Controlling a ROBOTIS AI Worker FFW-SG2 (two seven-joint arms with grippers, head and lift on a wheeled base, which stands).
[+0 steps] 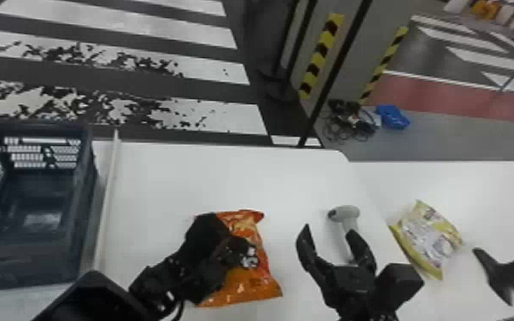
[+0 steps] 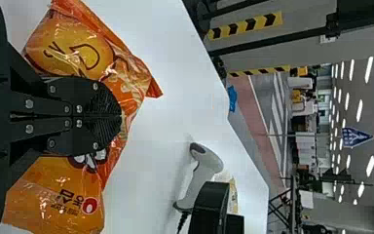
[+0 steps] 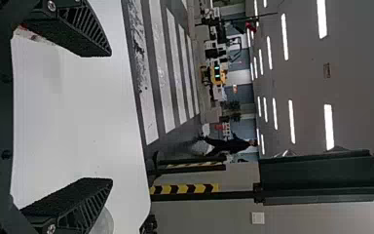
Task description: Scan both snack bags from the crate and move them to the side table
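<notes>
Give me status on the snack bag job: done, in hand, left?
Done, by the look of it: yellow bag is on the side table. No visible proof it was scanned.
In hand: orange bag, out of the crate, with left gripper closed over it; can't tell if it's pinched.
Left: orange bag to the side table, probably after a scan. Scanner is on the main table.

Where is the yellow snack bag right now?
On the head view's right side, the yellow snack bag lies on the white tabletop between the grey scanner and the black stand.
</notes>
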